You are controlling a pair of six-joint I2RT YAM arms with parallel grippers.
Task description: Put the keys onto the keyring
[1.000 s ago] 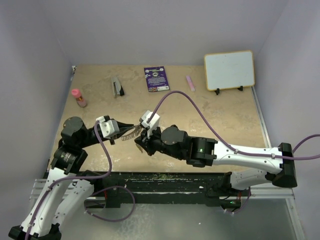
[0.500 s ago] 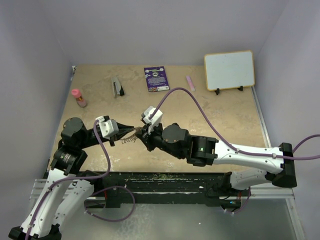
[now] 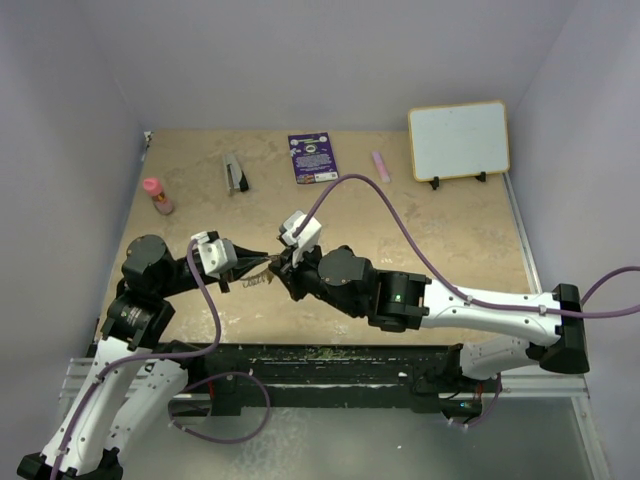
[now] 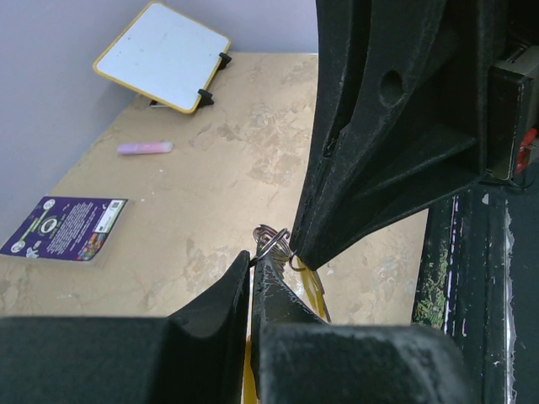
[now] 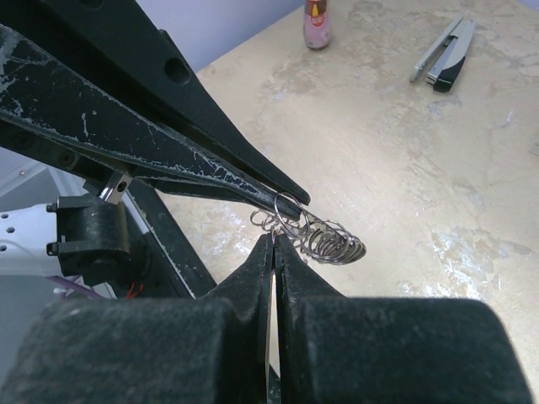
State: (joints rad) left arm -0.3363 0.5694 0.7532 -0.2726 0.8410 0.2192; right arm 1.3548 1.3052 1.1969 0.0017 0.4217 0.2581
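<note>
The keyring (image 3: pixel 259 279) is a coil of thin silvery loops held well above the table between my two grippers. My left gripper (image 3: pixel 262 262) is shut on one loop of it; the loop shows at its tip in the left wrist view (image 4: pixel 274 239). My right gripper (image 3: pixel 282 268) is shut, tip to tip with the left one, right beside the coil (image 5: pixel 327 241). A thin silvery sliver sits between its jaws. A yellow key head (image 4: pixel 312 291) hangs below that tip. Other keys are hidden.
A grey-and-black oblong tool (image 3: pixel 236 173) and a pink-capped bottle (image 3: pixel 155 195) lie at the back left. A purple card (image 3: pixel 313 157), a pink eraser (image 3: pixel 381 165) and a small whiteboard (image 3: pixel 458 140) stand along the back. The black front rail (image 4: pixel 472 278) is near.
My right gripper has shifted up a little. The keyring coil has bunched up and hangs lower between them. The left arm has barely moved.
</note>
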